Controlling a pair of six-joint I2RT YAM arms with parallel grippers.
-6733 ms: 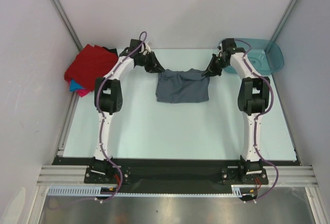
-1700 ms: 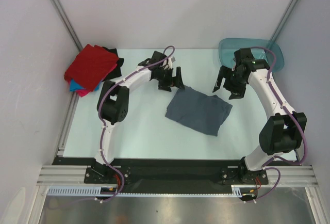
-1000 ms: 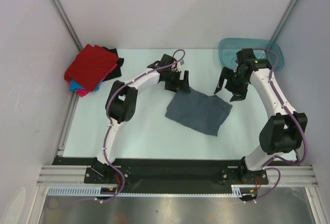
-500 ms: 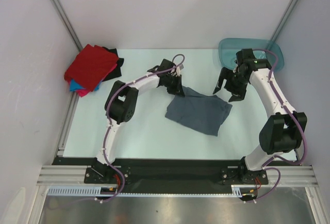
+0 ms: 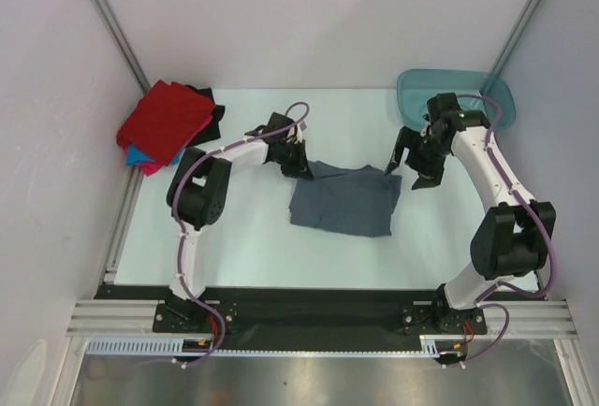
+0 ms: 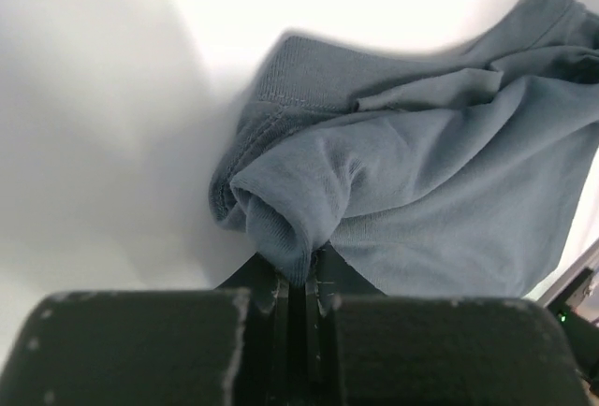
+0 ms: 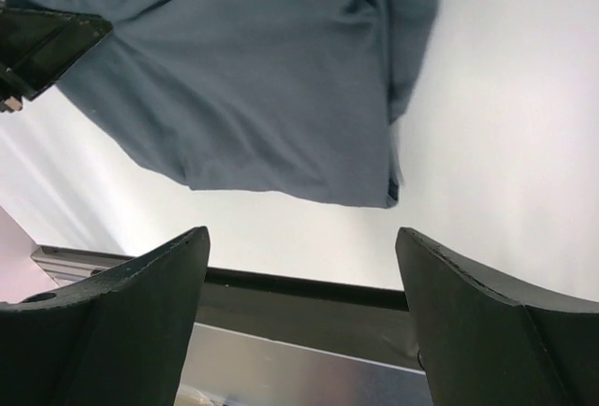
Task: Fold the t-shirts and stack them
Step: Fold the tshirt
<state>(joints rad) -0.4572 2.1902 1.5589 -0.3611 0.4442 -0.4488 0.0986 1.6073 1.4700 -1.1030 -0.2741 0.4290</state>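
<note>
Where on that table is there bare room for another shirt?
Widest bare patch: the near strip of table, between the grey-blue t-shirt and the arms' bases. Another at the back, between the folded pile and the teal tub. Crowded: the far-left corner and around the t-shirt.

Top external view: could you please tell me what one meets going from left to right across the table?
shirt stack → left claw → grey shirt → right claw → tub
</note>
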